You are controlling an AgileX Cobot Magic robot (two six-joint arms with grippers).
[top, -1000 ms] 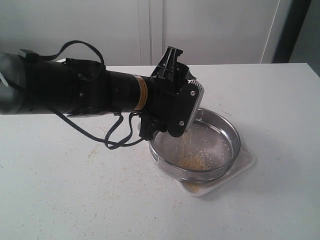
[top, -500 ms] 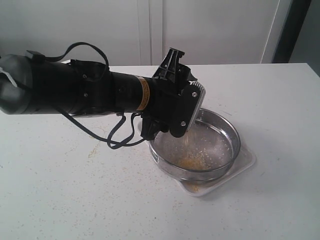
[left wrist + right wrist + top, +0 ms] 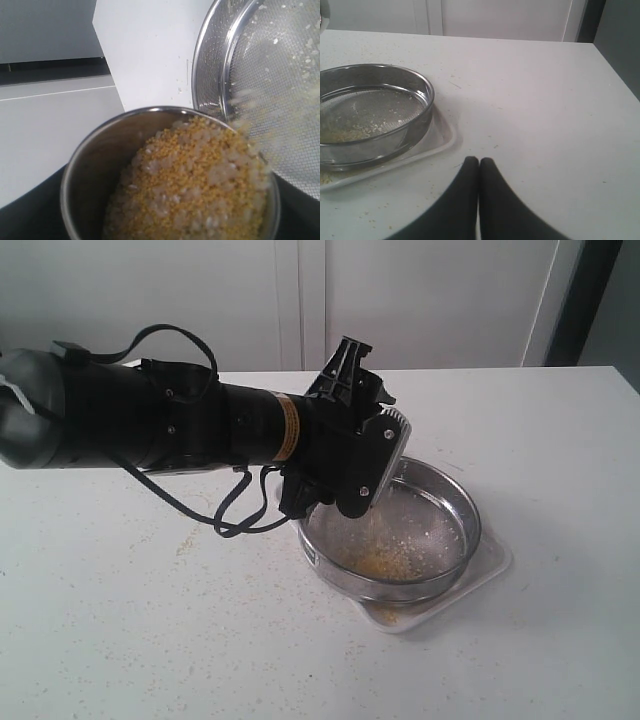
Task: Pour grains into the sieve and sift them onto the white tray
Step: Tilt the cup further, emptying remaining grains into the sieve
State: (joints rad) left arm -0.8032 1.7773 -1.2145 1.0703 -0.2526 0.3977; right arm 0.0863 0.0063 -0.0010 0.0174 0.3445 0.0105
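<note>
As the left claw (image 3: 380, 455) pinches a cup (image 3: 95, 170) above the sieve (image 3: 470, 520), the right claw (image 3: 479, 167) sits pressed together.

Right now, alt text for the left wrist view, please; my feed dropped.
A tilted steel cup, full of mixed yellow and pale grains, pours them over its lip into the sieve's wire mesh. White table shows beyond.
</note>
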